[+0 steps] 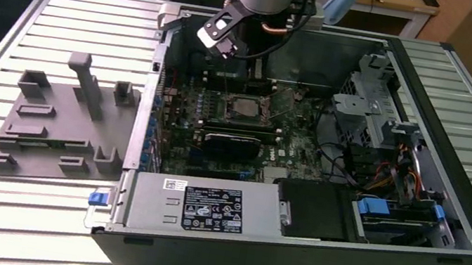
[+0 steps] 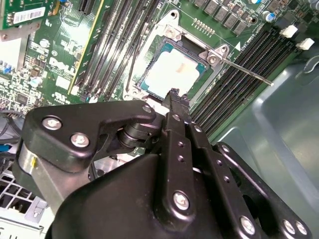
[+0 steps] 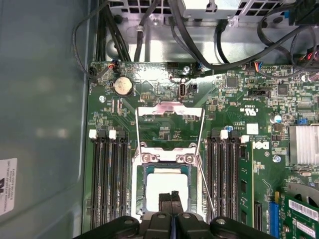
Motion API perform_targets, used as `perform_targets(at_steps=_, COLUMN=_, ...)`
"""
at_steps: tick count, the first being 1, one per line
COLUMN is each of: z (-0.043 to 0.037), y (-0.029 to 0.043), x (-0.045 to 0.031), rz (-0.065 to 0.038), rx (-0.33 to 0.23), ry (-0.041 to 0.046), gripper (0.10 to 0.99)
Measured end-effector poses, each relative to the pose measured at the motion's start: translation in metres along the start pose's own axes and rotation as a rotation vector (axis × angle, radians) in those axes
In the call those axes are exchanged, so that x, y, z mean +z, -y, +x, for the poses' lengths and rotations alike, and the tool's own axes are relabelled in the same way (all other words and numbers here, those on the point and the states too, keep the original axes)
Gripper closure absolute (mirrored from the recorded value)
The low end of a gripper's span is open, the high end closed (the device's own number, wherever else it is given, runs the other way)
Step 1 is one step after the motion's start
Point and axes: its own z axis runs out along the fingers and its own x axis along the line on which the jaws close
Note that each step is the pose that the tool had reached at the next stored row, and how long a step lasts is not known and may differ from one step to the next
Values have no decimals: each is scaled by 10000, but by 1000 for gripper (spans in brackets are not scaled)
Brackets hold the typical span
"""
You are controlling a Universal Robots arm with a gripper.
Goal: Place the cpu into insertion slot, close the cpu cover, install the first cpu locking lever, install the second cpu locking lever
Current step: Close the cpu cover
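The cpu [image 3: 167, 185], a pale square chip, lies in the insertion slot [image 3: 140, 199] on the green motherboard; it also shows in the second wrist view [image 2: 172, 73] and the exterior view [image 1: 245, 108]. The cpu cover [image 3: 169, 110], a thin silvery frame, stands swung open on the far side of its hinge screws. A thin locking lever [image 3: 207, 189] sticks out unlatched beside the slot, and appears as a rod [image 2: 246, 71] in the second wrist view. My gripper [image 3: 171, 198] hovers over the near edge of the cpu, its fingers shut with nothing between them [image 2: 174, 95].
The motherboard sits deep in an open computer case [image 1: 448, 230] with tall walls. Black memory slots [image 3: 107, 179] flank the socket on both sides. Cables [image 3: 199, 45] and a drive cage [image 1: 380, 120] crowd one end. A grey fixture block [image 1: 57, 125] lies outside the case on the slatted table.
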Motion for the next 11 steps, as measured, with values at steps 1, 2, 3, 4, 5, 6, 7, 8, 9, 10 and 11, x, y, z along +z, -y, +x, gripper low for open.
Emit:
perform_targets(at_steps=1, z=0, y=-2, x=-21, rz=-2, rx=1, ry=-2, gripper=984)
perform_targets(at_steps=2, z=1, y=-4, x=-49, rz=-2, rx=1, ry=-4, gripper=984)
perform_targets(at_steps=3, z=1, y=-7, x=-77, rz=-3, rx=1, ry=-4, gripper=984)
perform_targets(at_steps=4, z=2, y=-9, x=-101, rz=-3, rx=1, ry=-4, gripper=984)
perform_targets(at_steps=5, z=2, y=-11, x=-122, rz=-2, rx=1, ry=-4, gripper=984)
perform_targets(at_steps=6, z=2, y=-13, x=-139, rz=-2, rx=1, ry=-4, gripper=984)
perform_targets(at_steps=7, z=2, y=-13, x=-141, rz=-3, rx=1, ry=-5, gripper=984)
perform_targets(at_steps=8, z=2, y=-13, x=-141, rz=-3, rx=1, ry=-5, gripper=984)
perform_targets(at_steps=9, z=2, y=-13, x=-141, rz=-4, rx=1, ry=-6, gripper=984)
perform_targets(at_steps=10, z=2, y=-13, x=-141, rz=-4, rx=1, ry=-7, gripper=984)
perform_targets(at_steps=11, z=2, y=-15, x=-141, rz=-4, rx=0, ry=-5, gripper=984)
